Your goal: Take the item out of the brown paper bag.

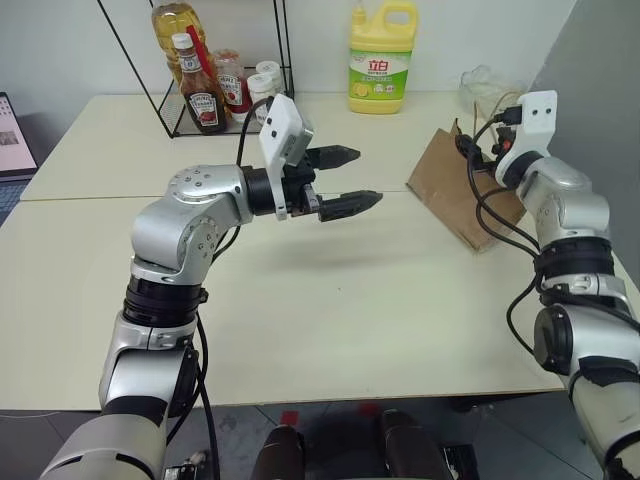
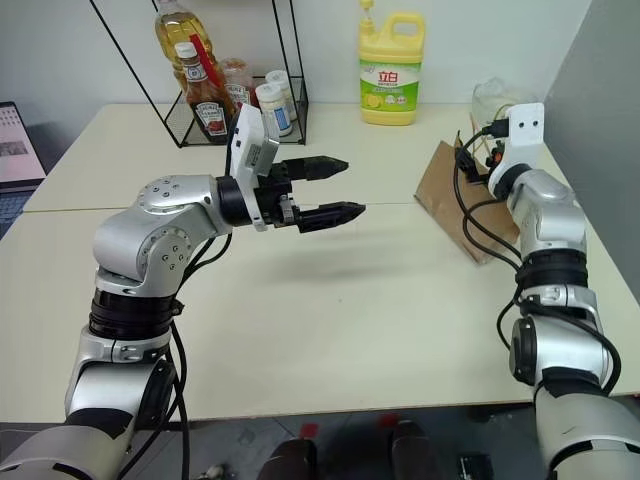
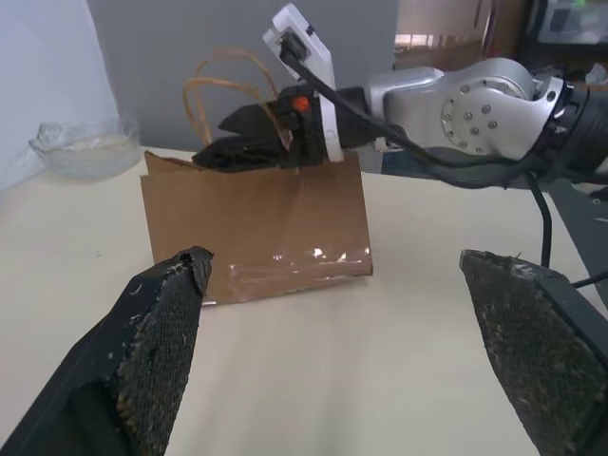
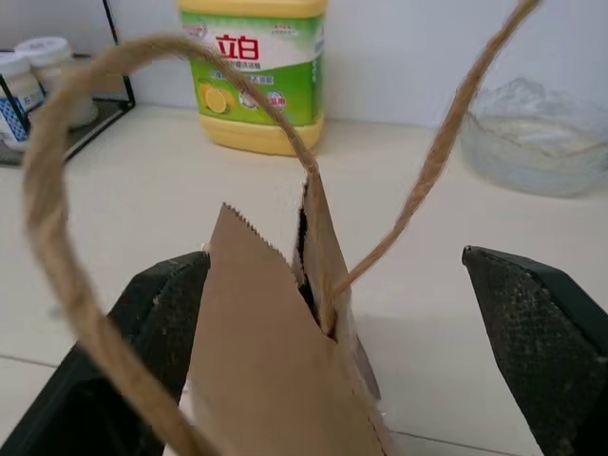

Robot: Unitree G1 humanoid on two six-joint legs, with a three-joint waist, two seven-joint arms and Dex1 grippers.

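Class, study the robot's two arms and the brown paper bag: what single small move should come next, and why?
Probably ease the right end effector forward and close on the brown paper bag at its top edge. Its open fingers already straddle that edge, between the cord handles; the left end effector hangs open, apart from the bag.

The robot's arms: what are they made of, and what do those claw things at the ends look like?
Rounded silver-grey shells with black joint rings and loose black cables. Each wrist carries a white camera block. The left gripper and right gripper each have two black tapered fingers with rough, grainy pads.
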